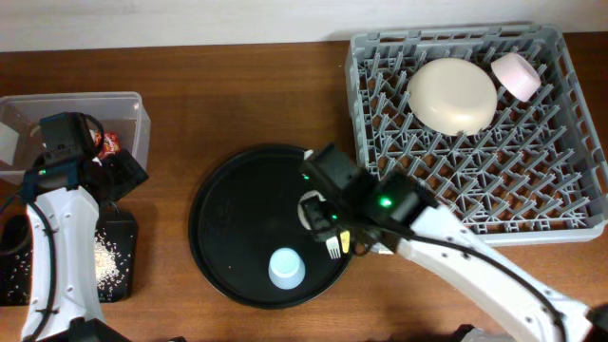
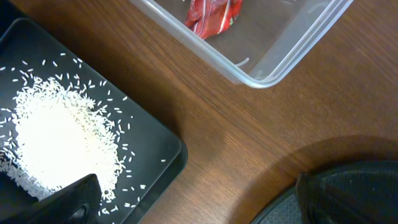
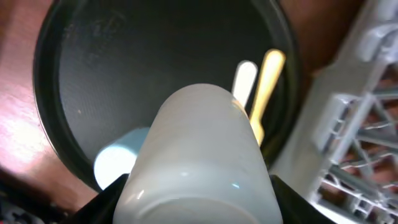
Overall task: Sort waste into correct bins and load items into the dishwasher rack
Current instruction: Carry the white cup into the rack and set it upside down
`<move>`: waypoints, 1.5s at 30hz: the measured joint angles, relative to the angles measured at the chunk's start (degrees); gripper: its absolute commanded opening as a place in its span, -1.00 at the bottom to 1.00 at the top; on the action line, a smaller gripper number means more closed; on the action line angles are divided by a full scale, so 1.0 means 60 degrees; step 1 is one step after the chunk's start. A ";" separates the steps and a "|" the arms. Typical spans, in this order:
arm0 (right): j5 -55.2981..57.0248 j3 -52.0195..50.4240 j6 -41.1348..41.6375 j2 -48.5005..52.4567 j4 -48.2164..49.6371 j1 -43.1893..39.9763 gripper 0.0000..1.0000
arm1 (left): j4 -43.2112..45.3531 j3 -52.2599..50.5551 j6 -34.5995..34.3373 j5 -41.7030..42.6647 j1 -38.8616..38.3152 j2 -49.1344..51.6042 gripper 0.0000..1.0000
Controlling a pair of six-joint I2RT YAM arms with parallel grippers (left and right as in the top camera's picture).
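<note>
1. Right gripper (image 1: 320, 211) was clamped round the white cup (image 3: 199, 149), held over the round black tray (image 1: 228, 218); which way up the cup sat wasn't clear.
2. That cup looked light, stiff and smooth, so probably a bit slippery. A firm pinch across the side wall seemed the sensible hold.
3. From the gripper, the dishwasher rack (image 1: 494, 190) lay at 2 o'clock, with the cream plate (image 1: 452, 95) and pink bowl (image 1: 516, 76) already in it.
4. On the tray, the light blue cup (image 1: 286, 268) sat at 7 o'clock and the fork (image 1: 334, 247) at 5 o'clock.
5. Left gripper (image 2: 193, 199) hung spread wide and empty, between the shallow black tray (image 2: 155, 134) of rice (image 2: 56, 143) and the clear box (image 2: 273, 68) holding the red wrapper (image 2: 211, 15).
</note>
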 measured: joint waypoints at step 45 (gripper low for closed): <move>0.0601 -0.0350 -0.1523 0.1519 -0.0087 -0.5934 -0.26 | 0.0011 0.0000 0.0000 -0.0004 0.0000 0.0000 0.98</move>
